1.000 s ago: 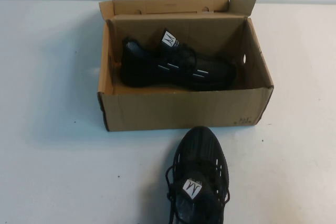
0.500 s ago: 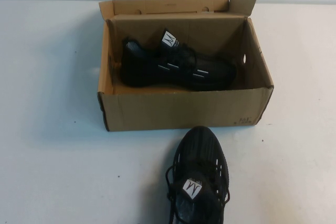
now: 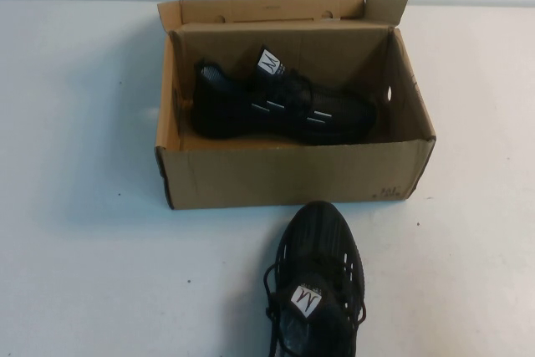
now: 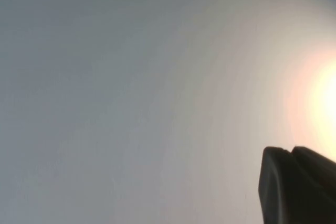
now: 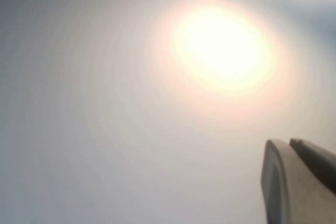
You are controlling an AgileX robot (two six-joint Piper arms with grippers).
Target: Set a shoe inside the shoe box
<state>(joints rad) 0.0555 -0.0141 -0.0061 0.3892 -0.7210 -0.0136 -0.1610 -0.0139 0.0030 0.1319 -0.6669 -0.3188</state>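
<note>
Nearest you, the shoe [image 3: 316, 286] lies on the table [image 3: 84, 273], toe pointing at the box [image 3: 292, 175] and just short of its front wall. The box is open, lid flap folded back at the far side. A second shoe [image 3: 280, 106] already lies inside on its side, along the far wall.

Neither arm appears in the high view. The left gripper [image 4: 296, 184] and right gripper [image 5: 296, 179] each show only a dark edge against the pale ceiling in their wrist views; you cannot tell whether the fingers are wide or narrow.

Judged from this, the pick has not begun. Next, bring one gripper over the shoe, grasp near the collar, and lift clear of the front wall. Set it in the free strip between the second shoe and the front wall; that space looks tight.
</note>
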